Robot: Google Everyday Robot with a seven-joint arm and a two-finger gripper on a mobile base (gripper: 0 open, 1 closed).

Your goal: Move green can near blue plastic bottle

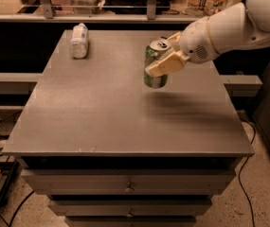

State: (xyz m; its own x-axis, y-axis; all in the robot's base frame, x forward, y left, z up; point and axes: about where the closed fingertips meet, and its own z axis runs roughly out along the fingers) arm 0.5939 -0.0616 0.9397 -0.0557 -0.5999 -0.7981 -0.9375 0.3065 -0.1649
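The green can (154, 65), with white markings and a silver top with pull tab, is held upright a little above the grey table (101, 112), right of centre. My gripper (166, 56) comes in from the right and is shut on the can, one cream finger across its front. The blue plastic bottle (79, 40), clear and whitish with a white label, lies on its side at the table's far left corner, well to the left of the can. The arm's shadow falls on the table under the can.
The white arm (229, 25) reaches over the table's right side and hides the far right part. Drawers (127, 188) are below the front edge. A railing and shelf with goods run behind the table. Cables lie on the floor at both sides.
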